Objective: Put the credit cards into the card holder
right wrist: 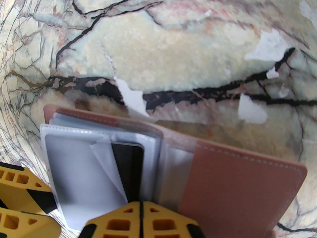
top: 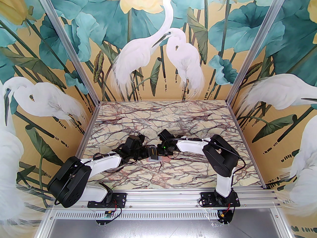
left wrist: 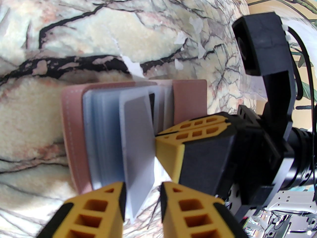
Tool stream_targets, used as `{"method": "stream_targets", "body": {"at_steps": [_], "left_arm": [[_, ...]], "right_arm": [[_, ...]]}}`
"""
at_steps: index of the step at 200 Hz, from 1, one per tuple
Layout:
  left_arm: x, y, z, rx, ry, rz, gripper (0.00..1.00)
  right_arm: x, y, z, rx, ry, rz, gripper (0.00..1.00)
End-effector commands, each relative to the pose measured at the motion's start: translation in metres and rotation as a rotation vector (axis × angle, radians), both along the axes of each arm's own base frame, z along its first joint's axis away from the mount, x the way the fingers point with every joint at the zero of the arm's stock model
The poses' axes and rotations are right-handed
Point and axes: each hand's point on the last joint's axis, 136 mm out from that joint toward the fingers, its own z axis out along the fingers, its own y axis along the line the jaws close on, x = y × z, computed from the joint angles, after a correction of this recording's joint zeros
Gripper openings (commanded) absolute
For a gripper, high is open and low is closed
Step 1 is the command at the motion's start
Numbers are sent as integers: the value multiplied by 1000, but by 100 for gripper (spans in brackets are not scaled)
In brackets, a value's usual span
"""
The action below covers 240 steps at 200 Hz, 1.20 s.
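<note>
Pink card holder (left wrist: 71,133) lies open; left tool (left wrist: 142,186) apart around grey card (left wrist: 138,137), right tool (right wrist: 141,205) together.

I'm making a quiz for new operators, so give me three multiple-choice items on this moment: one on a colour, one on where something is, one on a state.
1. What colour is the card holder's cover?
A. Green. B. Black. C. Dusty pink.
2. Where is the pale grey card?
A. Lying alone, far from both arms. B. Between the left fingers. C. Under the shut holder.
3. How is the card holder?
A. Lying open on the marble table, sleeves fanned. B. Snapped shut. C. Lifted into the air.

Answers:
1 C: both wrist views show stitched pink covers.
2 B: the left wrist view shows the card standing on edge between the yellow fingers.
3 A: clear sleeves stand up between the spread covers.
</note>
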Motion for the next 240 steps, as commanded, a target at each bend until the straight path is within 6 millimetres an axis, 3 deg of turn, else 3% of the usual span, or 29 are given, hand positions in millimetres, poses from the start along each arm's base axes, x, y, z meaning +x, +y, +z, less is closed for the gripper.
{"method": "stream_targets", "body": {"at_steps": [1,74,152,205,240], "left_arm": [[3,-11,8,-38,-15,-29,31],[5,-19,15,-69,-19,-45,31],[11,-36,13,-105,-9,-73,32],[19,-44,21,-110,-29,-83,32],[22,-51,15,-101,-19,-97,32]], "right_arm": [[-8,-21,-18,-70,29,-27,11],[3,-27,11,-39,-47,-70,20],[5,-40,12,-48,-43,-100,27],[10,-48,21,-40,-66,-128,30],[13,-59,25,-64,-81,-140,33]]}}
